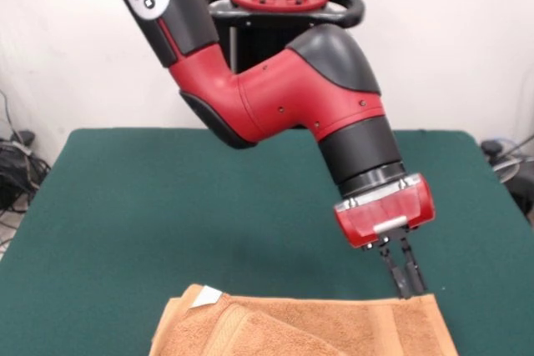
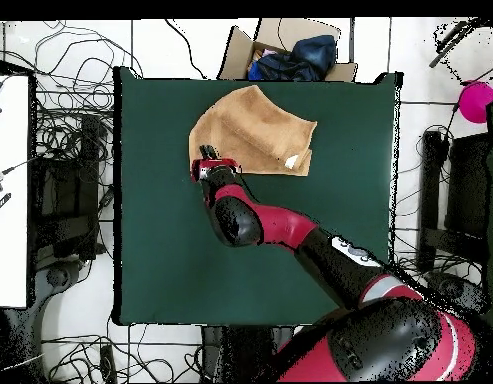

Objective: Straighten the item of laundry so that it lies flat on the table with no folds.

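The orange-tan towel point(image 1: 350, 327) lies at the near edge of the green table point(image 1: 167, 206), with its left part folded over and a white tag point(image 1: 207, 295) showing. My gripper point(image 1: 407, 283) points down at the towel's far right corner, its fingers drawn together with the tips on the towel's edge. In the overhead view the towel point(image 2: 252, 130) lies crumpled near the table's point(image 2: 190, 250) top edge, and the gripper point(image 2: 203, 166) is at the towel's lower left corner. The towel's near part is cut off in the front view.
An open cardboard box point(image 2: 290, 50) with dark blue cloth stands beyond the table's top edge. Cables lie on the floor around the table. A pink object point(image 2: 477, 100) is at the right. The arm point(image 2: 280, 225) crosses the table's middle.
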You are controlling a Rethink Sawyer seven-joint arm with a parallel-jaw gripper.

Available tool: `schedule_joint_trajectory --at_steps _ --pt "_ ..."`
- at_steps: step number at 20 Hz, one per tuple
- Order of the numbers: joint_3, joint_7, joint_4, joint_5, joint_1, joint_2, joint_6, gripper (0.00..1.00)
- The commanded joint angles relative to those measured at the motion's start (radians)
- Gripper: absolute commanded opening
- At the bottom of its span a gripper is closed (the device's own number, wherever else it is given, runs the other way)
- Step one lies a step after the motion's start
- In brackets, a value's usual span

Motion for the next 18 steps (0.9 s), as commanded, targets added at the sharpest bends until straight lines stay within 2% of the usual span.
schedule_joint_trajectory --at_steps 1,8,10,15,18 --pt "-0.01 0.183 -0.094 -0.08 -0.024 0.052 -0.054 0.0" --pt "-0.047 0.151 -0.132 -0.228 -0.049 0.152 -0.062 0.0" --pt "-0.062 0.143 -0.144 -0.242 -0.046 0.163 -0.047 0.0" --pt "-0.118 0.124 -0.183 -0.226 -0.006 0.176 -0.025 0.0" --pt "-0.16 0.12 -0.212 -0.18 0.039 0.178 -0.024 0.0"
